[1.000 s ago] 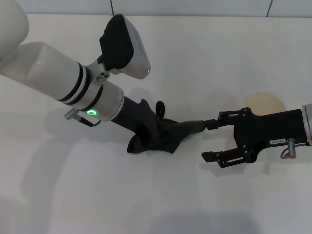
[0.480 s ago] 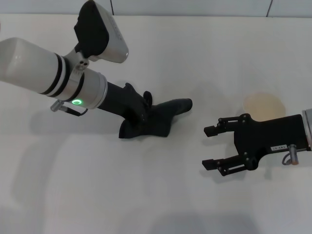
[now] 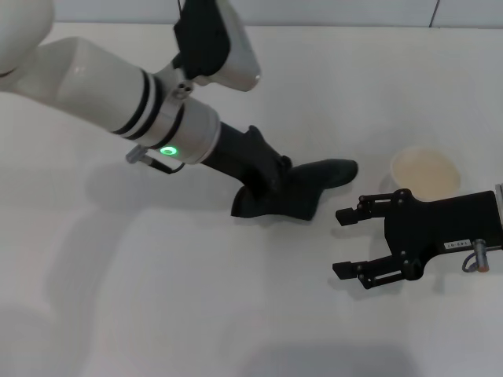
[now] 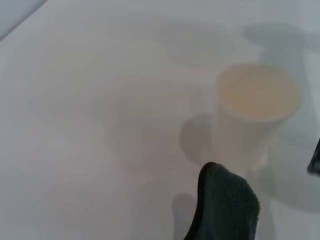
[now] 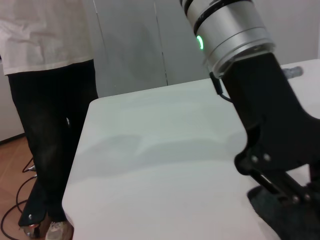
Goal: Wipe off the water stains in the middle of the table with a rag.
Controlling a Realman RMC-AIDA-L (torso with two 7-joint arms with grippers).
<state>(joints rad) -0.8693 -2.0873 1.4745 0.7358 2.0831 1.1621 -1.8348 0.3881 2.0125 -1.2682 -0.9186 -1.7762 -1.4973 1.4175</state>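
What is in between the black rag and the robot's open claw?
Nothing. In the head view, only bare white table lies between the rag, held up by the left gripper, and the open right gripper. The paper cup stands off to the side.

The left arm's gripper (image 5: pixel 280 192) fills the near side — a silver wrist ring with a green light, then a black body reaching down toward the white counter (image 5: pixel 150 165). Its fingers (image 5: pixel 277 185) grip the dark rag (image 5: pixel 272 212) above the counter. Beyond the counter's far edge stands a person (image 5: pixel 45 100) — white shirt, black trousers — before grey cabinet doors (image 5: pixel 135 45).
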